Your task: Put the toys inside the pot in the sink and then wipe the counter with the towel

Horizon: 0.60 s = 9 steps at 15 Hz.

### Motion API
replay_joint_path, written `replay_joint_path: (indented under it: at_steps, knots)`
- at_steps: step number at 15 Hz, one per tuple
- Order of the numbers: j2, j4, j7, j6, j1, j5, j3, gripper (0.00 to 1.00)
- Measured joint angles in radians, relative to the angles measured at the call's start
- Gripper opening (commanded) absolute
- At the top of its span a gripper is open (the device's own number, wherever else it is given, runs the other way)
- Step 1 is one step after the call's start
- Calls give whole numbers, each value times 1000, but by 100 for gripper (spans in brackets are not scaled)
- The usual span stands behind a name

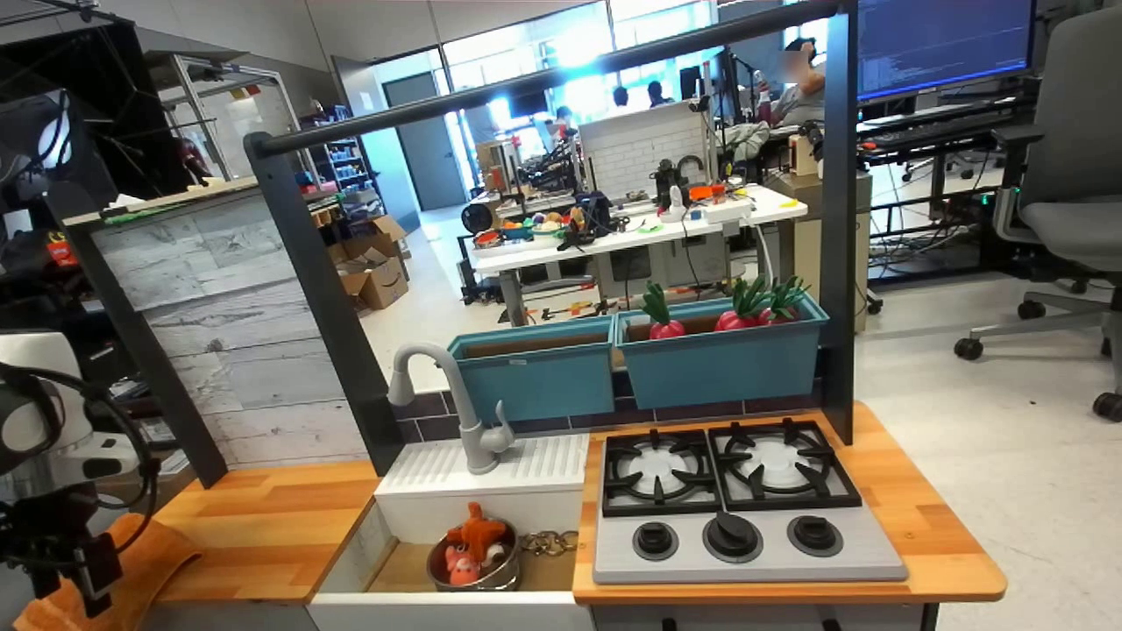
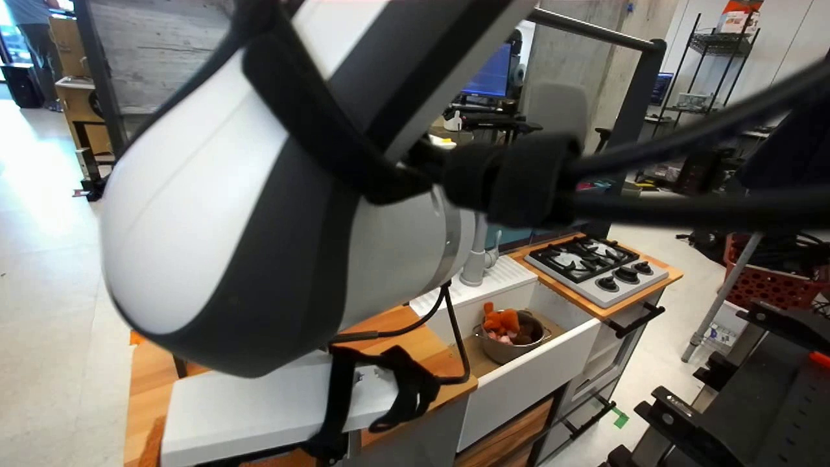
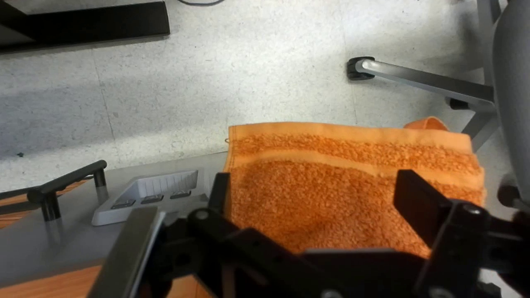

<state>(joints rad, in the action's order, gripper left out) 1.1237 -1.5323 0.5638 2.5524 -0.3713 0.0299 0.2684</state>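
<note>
Standing wide apart over the towel [image 3: 331, 207], the jaws of the gripper [image 3: 314, 189] hold nothing, contact unclear; toys [image 1: 479, 533] sit inside the pot [image 2: 504, 353] in the sink [image 1: 451, 613].

Past the back edge of the light brown wooden counter [image 1: 263, 517], a long, cluttered white table [image 1: 526, 253] stands in front of large glass windows [image 1: 570, 35], glaring with white light. Off the counter's back right corner I see a grey, wheeled swivel chair [image 1: 1078, 131] and a wide, blue-lit monitor [image 1: 947, 44]. Open brown cardboard boxes [image 1: 381, 285] sit on the pale, speckled floor [image 3: 215, 82]. Elsewhere are a grey concrete wall [image 2: 583, 65] and a black wire rack [image 2: 720, 45].
</note>
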Motion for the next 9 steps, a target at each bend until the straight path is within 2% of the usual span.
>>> replay_joint_path:
  at_steps: [3,6,9]
  knots:
    - [-47,-89,-47,121,-1,53,-5,100]
    - [-58,-157,-125,320,-4,79,4,100]
    - [-58,-174,-136,353,-5,79,4,100]
